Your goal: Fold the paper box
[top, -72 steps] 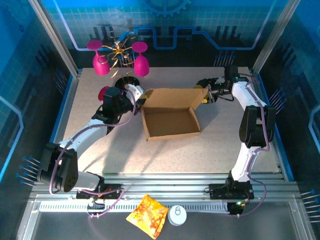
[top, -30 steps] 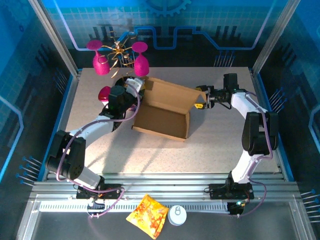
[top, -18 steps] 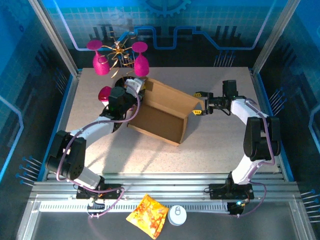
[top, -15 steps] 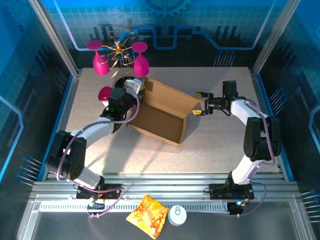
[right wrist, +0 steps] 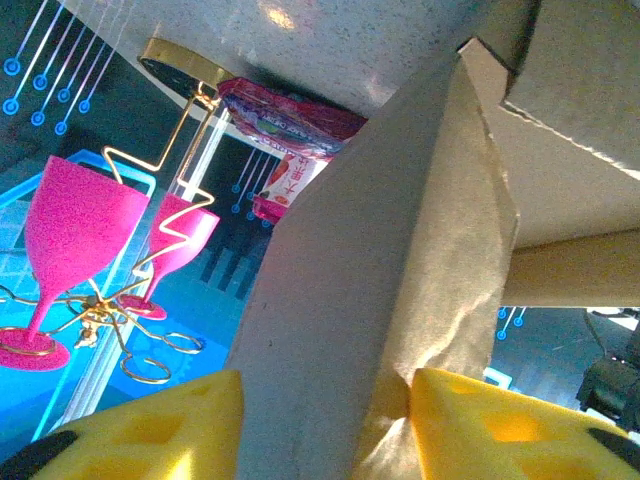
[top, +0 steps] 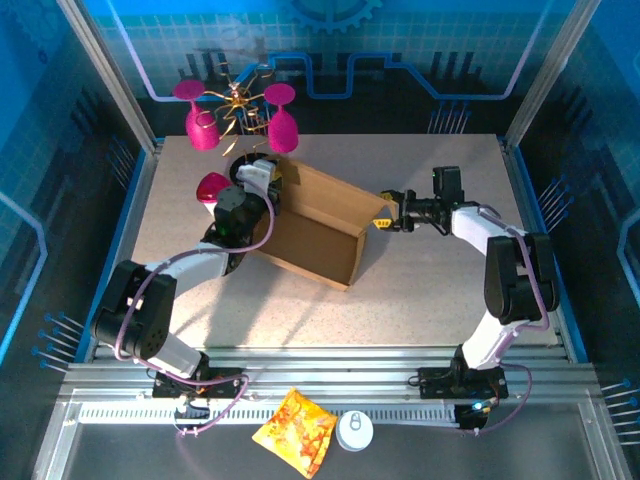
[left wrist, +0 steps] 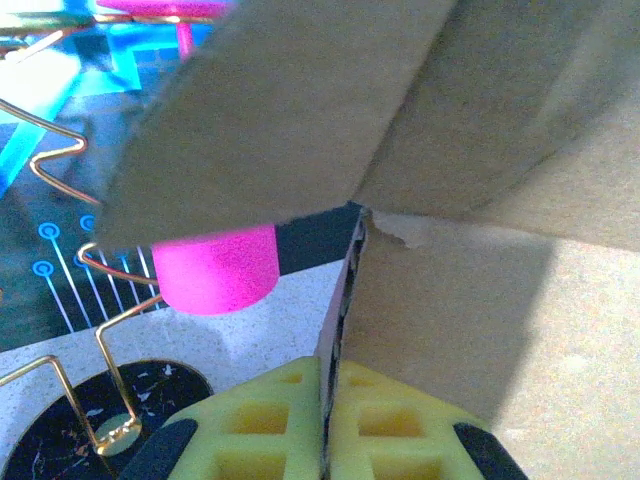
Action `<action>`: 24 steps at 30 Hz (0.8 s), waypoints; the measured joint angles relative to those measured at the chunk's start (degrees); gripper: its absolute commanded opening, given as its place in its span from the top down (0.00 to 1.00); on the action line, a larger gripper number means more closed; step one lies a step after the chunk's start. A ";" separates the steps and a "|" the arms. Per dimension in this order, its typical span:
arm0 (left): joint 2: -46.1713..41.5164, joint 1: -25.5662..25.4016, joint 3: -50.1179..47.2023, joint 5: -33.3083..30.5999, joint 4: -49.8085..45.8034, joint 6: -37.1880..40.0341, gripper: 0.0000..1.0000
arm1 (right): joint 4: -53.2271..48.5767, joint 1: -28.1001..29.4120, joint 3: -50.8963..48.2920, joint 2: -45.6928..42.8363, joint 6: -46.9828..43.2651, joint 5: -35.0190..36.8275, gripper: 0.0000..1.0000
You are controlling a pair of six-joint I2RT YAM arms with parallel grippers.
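Observation:
The paper box (top: pixel 305 225), brown cardboard, stands tilted on the table's middle with its open side facing front right. My left gripper (top: pixel 262 185) is at its back left corner. In the left wrist view that gripper (left wrist: pixel 330 400) is shut on a thin cardboard wall (left wrist: pixel 440 300), and a flap (left wrist: pixel 300 110) hangs overhead. My right gripper (top: pixel 385 212) is at the box's right end. In the right wrist view, a folded cardboard flap (right wrist: pixel 350 300) fills the gap of that gripper (right wrist: pixel 325 400) but is not yet gripped by the yellow fingers (right wrist: pixel 150 430).
A gold wire stand with pink glasses (top: pixel 238 110) is at the back left, close to the box, and a purple snack packet (top: pixel 212 186) lies beside my left arm. An orange snack bag (top: pixel 295 430) and a white round lid (top: pixel 354 430) lie on the near rail.
The box has swung and tipped up toward the back left in my left gripper. My right gripper has moved left and is closing its jaws onto the right flap.

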 measured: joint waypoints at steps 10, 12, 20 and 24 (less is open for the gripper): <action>0.02 -0.46 -2.08 -1.07 3.15 -2.99 0.88 | 3.10 0.17 -0.31 0.00 4.31 4.22 0.77; 0.02 -0.59 -2.54 -1.07 3.54 -3.54 0.88 | 3.34 0.17 -0.31 0.00 4.52 5.09 0.80; 0.22 -1.01 -4.44 -1.05 5.18 -6.40 0.84 | 3.52 0.17 -0.31 0.00 5.07 7.19 0.92; 0.63 -1.14 -4.90 -1.05 5.49 -8.37 0.84 | 3.98 0.17 -0.48 0.00 5.16 8.07 0.98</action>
